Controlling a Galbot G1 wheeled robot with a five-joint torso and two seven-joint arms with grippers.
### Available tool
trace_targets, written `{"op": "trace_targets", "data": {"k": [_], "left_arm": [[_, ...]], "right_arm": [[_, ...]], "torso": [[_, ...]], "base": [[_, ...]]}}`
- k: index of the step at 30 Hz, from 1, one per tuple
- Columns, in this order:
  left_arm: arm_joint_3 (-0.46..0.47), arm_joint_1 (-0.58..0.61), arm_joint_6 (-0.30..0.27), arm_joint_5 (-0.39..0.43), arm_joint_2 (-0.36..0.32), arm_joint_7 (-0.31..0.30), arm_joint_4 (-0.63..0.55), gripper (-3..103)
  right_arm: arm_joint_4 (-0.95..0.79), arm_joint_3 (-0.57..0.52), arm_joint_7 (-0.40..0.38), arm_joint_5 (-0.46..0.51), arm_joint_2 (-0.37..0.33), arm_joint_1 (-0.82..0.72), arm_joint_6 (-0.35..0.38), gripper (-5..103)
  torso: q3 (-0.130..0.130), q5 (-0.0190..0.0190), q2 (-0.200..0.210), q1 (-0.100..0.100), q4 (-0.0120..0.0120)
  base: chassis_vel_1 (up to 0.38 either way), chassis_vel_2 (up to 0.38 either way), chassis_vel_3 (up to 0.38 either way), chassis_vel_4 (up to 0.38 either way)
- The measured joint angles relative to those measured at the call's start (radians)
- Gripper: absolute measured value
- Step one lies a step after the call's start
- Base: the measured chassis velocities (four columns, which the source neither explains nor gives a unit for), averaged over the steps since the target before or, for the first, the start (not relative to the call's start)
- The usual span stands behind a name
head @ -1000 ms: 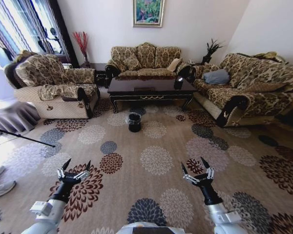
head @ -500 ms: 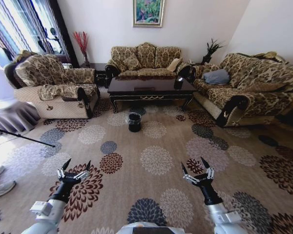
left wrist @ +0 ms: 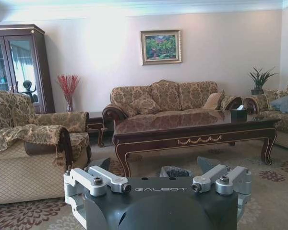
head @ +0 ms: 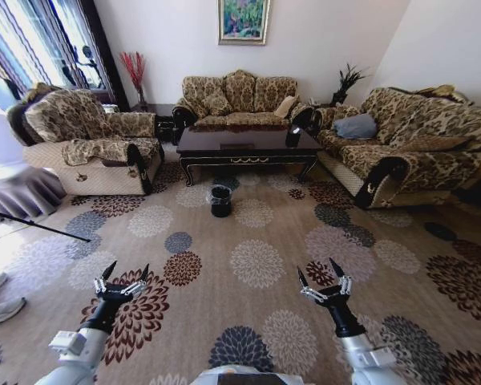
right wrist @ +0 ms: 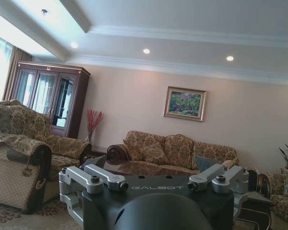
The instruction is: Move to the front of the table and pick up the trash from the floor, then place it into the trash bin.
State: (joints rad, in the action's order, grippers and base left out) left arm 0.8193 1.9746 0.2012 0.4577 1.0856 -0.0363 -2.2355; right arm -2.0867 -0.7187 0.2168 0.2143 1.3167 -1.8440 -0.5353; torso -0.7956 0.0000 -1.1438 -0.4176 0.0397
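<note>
The dark glossy table (head: 248, 148) stands far ahead across the patterned floor (head: 256, 265), between the sofas. In front of its apron, the small black trash bin (head: 220, 200) with a clear liner rests on the carpet. My left gripper (head: 126, 271) and right gripper (head: 321, 273) hover high over the near carpet, both open and holding nothing. In the left wrist view, the table (left wrist: 197, 132) and the bin's rim (left wrist: 175, 171) show beyond the open left gripper (left wrist: 153, 164). The right gripper (right wrist: 161, 165) is tilted up toward the ceiling. The trash is out of view.
An armchair (head: 96, 140) flanks the table on the left, a sofa (head: 240, 100) stands behind it and a long sofa (head: 401, 144) runs along the right. A black tissue box (head: 293, 136) sits on the table. A thin black rod (head: 32, 224) crosses the floor at left.
</note>
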Motion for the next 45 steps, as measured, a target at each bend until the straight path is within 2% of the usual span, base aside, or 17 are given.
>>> {"op": "trace_targets", "data": {"k": [45], "left_arm": [[0.000,0.000,0.000,0.000,0.000,0.000,0.000,100]], "right_arm": [[0.000,0.000,0.000,0.000,0.000,0.000,0.000,100]], "torso": [[0.001,0.0000,0.001,0.001,0.0000]], "base": [[0.000,0.000,0.000,0.000]]}}
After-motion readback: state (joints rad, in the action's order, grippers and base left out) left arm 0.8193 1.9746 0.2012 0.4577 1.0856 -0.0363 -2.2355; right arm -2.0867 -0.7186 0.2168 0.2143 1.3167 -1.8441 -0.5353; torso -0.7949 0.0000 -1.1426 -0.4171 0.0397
